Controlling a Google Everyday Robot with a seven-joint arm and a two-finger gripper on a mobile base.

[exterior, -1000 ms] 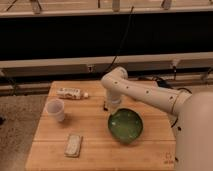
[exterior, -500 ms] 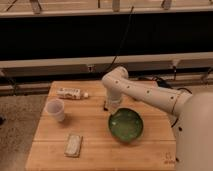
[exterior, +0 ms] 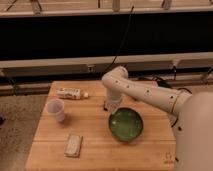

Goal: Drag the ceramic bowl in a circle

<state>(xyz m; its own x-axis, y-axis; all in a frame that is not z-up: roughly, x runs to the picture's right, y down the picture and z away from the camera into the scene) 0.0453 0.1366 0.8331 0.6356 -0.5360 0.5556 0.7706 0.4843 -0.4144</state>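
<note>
Sitting right of centre on the wooden table [exterior: 95, 150], the ceramic bowl [exterior: 126, 124] shines green, rim darker. Bare wood lies left of it; table edge near right. Gripper [exterior: 110, 106] hangs just behind its rim.

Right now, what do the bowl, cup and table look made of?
Ceramic bowl: likely glazed ceramic; glossy green, darker rim. Cup: probably thin plastic; translucent white. Table: wood; visible plank seams, matte light finish. Claw sits just behind the bowl's far rim.
</note>
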